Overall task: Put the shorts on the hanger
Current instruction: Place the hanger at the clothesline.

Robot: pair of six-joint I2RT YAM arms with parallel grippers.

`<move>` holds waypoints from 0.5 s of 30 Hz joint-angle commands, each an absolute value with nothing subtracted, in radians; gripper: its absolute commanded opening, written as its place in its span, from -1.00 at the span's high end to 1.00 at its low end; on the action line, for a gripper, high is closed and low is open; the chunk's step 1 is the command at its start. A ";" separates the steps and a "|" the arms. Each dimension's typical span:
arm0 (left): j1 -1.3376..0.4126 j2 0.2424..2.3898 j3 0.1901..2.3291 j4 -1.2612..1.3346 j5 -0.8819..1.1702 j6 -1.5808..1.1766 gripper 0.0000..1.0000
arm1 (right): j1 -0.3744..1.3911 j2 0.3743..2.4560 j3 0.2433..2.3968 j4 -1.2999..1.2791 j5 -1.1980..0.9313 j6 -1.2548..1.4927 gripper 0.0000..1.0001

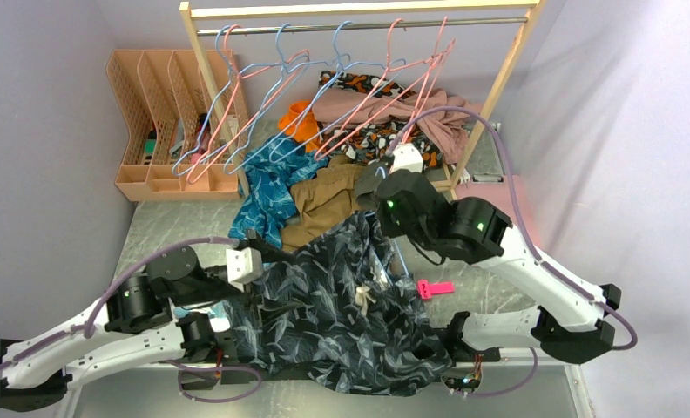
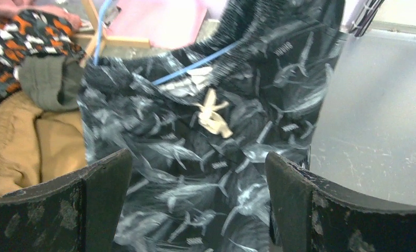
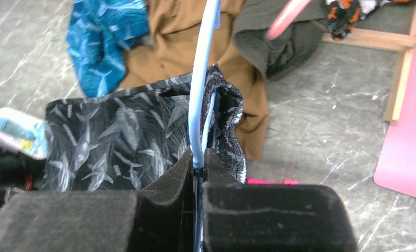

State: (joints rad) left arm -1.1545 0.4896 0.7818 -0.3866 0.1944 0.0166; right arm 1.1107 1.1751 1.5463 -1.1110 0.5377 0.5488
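Crowding shorts (image 1: 324,313) and hanger (image 3: 197,105): brown garment (image 1: 324,202)

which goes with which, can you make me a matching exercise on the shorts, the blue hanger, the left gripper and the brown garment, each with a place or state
Things:
1. shorts
2. hanger
3. left gripper
4. brown garment

Places or states:
A. wide open
B. held in the shut right gripper
C. lying next to the teal garment
D. spread over the near part of the table

Pairs: 1-D, 2-B, 3-A, 4-C
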 commanded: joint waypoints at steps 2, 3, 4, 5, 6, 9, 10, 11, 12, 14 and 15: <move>-1.150 0.441 0.707 -0.315 0.220 -0.069 -0.99 | 0.991 1.096 1.469 -0.989 0.506 0.538 1.00; -1.150 0.429 0.691 -0.305 0.227 -0.081 -0.99 | 0.990 1.071 1.435 -0.981 0.517 0.552 1.00; -1.150 0.419 0.678 -0.294 0.228 -0.090 -0.99 | 0.990 1.049 1.412 -0.980 0.529 0.568 1.00; -1.150 0.408 0.666 -0.289 0.226 -0.094 -0.99 | 0.990 1.026 1.395 -0.986 0.547 0.585 1.00; -1.150 0.396 0.657 -0.287 0.221 -0.096 -0.99 | 0.990 1.005 1.381 -0.997 0.566 0.600 1.00; -1.150 0.368 0.636 -0.283 0.205 -0.095 -0.99 | 0.991 0.949 1.360 -1.037 0.628 0.639 1.00; -1.150 0.360 0.630 -0.283 0.201 -0.092 -0.99 | 0.990 0.935 1.358 -1.042 0.639 0.642 1.00; -1.150 0.350 0.626 -0.282 0.198 -0.090 -0.99 | 0.989 0.926 1.360 -1.049 0.649 0.649 1.00; -1.150 0.344 0.620 -0.280 0.189 -0.089 -0.99 | 0.990 0.924 1.362 -1.060 0.663 0.652 1.00; -1.151 0.332 0.608 -0.282 0.163 -0.090 -0.99 | 0.990 0.930 1.370 -1.082 0.694 0.655 1.00; -1.150 0.327 0.603 -0.284 0.145 -0.094 -0.99 | 0.990 0.939 1.374 -1.091 0.710 0.653 1.00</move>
